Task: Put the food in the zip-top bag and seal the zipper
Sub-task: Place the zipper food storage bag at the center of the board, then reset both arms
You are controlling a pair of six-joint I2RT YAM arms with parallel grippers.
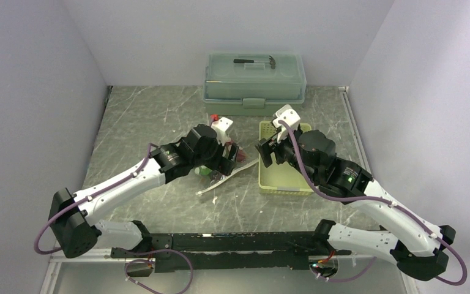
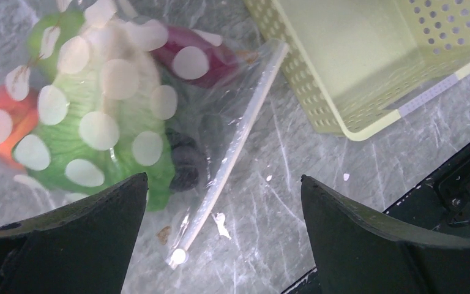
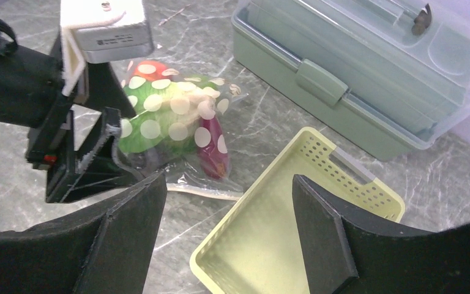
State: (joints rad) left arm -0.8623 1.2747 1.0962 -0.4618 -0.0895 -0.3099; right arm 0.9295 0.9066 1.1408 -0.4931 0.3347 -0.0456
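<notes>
Small toy produce (image 2: 85, 135) sat inside the clear white-dotted plastic bag (image 2: 211, 122), zipper strip (image 2: 231, 147) apparently sealed; left fingers (image 2: 67, 239) and right fingers (image 3: 122, 233) stood open, empty.

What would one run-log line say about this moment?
food: inside zip-top bag | zipper: seal unclear | left gripper: open, above bag | right gripper: open, above tray

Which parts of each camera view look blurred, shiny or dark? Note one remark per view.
Top external view: even, soft light, sharp throughout, hardly any shadows. Left wrist view: the left gripper looms dark and soft-edged; the zip-top bag shows mild sheen. Right wrist view: the right gripper is dark and unfocused; the lidded box carries pale reflections.
</notes>
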